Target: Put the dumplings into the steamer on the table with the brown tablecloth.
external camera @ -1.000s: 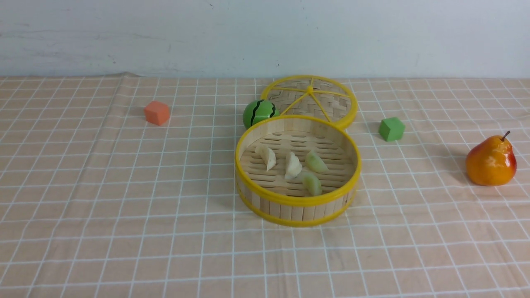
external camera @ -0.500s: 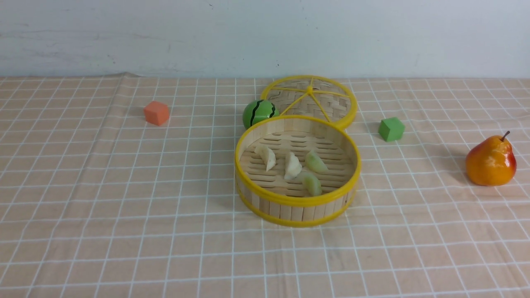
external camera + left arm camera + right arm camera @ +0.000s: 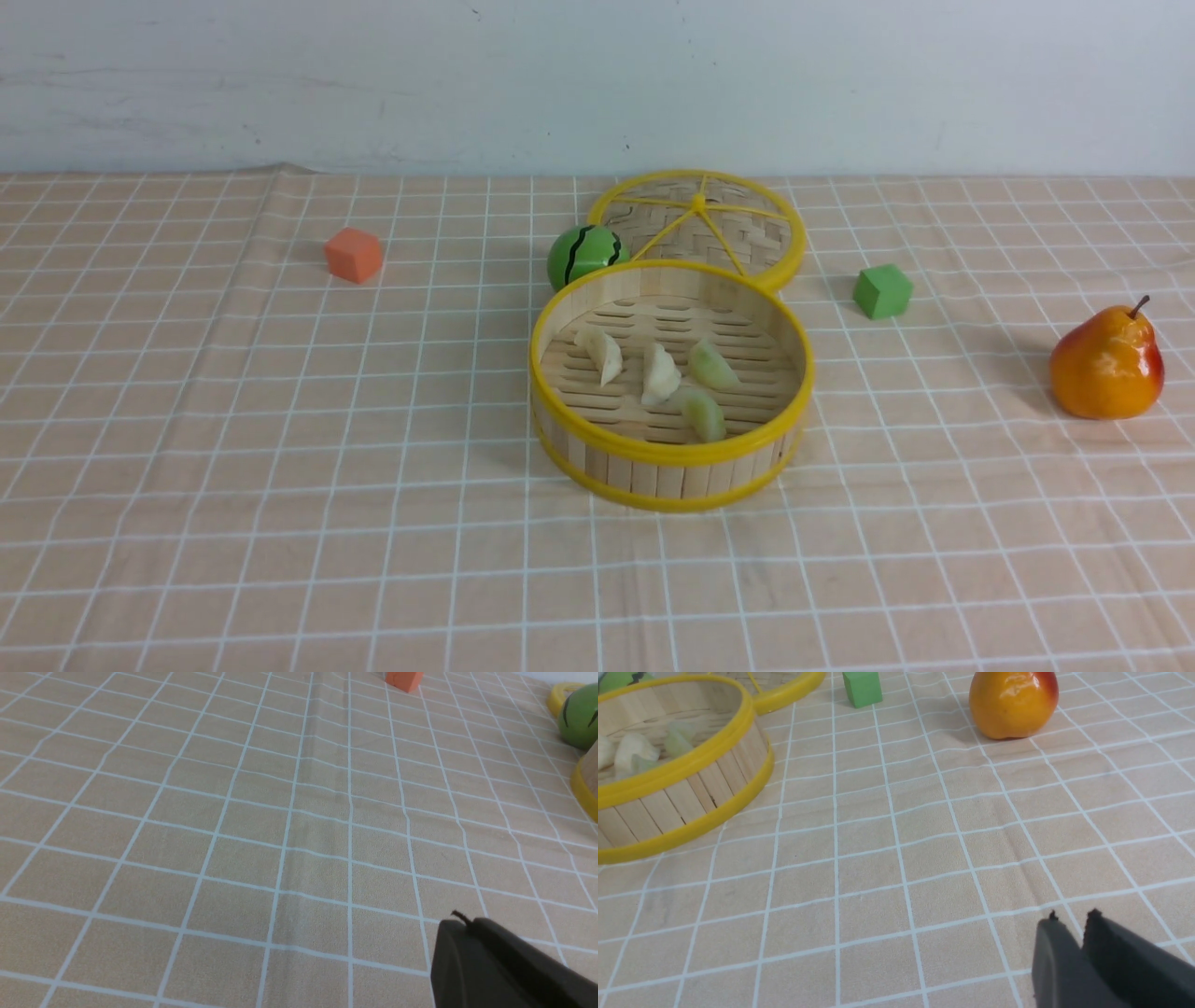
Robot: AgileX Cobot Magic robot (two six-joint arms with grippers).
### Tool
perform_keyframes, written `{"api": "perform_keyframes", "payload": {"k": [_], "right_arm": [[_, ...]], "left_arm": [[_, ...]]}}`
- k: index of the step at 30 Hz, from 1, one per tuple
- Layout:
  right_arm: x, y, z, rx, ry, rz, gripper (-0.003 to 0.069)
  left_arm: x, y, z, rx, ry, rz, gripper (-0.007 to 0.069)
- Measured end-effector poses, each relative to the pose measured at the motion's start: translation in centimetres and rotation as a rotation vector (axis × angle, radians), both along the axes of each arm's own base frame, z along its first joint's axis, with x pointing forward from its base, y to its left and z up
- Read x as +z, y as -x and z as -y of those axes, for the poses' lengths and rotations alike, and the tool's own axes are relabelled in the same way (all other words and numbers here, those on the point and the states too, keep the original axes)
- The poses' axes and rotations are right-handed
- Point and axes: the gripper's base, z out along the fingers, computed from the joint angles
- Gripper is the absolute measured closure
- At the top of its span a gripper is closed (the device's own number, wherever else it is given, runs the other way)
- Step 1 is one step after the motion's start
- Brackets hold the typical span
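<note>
The steamer (image 3: 672,455) stands mid-table on the brown tablecloth (image 3: 280,420). Inside it lie two whitish dumplings (image 3: 602,355) (image 3: 660,373) and two pale green dumplings (image 3: 714,364) (image 3: 705,413). Neither arm shows in the front view. In the left wrist view my left gripper (image 3: 467,921) is shut and empty above bare cloth, left of the steamer. In the right wrist view my right gripper (image 3: 1071,917) has its jaws a narrow gap apart with nothing between them. It hovers over cloth to the right of the steamer (image 3: 668,798), whose dumplings (image 3: 635,749) show over the rim.
A flat woven lid (image 3: 698,219) lies behind the steamer, with a green watermelon ball (image 3: 583,254) beside it. An orange cube (image 3: 354,254) sits at the back left, a green cube (image 3: 882,290) right of the lid, and a pear (image 3: 1107,362) at the far right.
</note>
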Motion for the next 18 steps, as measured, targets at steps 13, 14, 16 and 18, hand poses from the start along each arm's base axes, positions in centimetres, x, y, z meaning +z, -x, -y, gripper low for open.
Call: {"api": "perform_keyframes", "payload": {"k": [13, 14, 16, 18], "right_arm": [[0.0, 0.0, 0.0, 0.0, 0.0, 0.0, 0.055], [0.0, 0.0, 0.0, 0.0, 0.0, 0.0, 0.0549], [0.0, 0.0, 0.0, 0.0, 0.0, 0.0, 0.0545], [0.0, 0.0, 0.0, 0.0, 0.0, 0.0, 0.0544]], "left_arm": [[0.01, 0.0, 0.0, 0.0, 0.0, 0.001, 0.0638], [0.01, 0.0, 0.0, 0.0, 0.0, 0.001, 0.0638], [0.01, 0.0, 0.0, 0.0, 0.0, 0.001, 0.0636], [0.01, 0.0, 0.0, 0.0, 0.0, 0.001, 0.0635]]}}
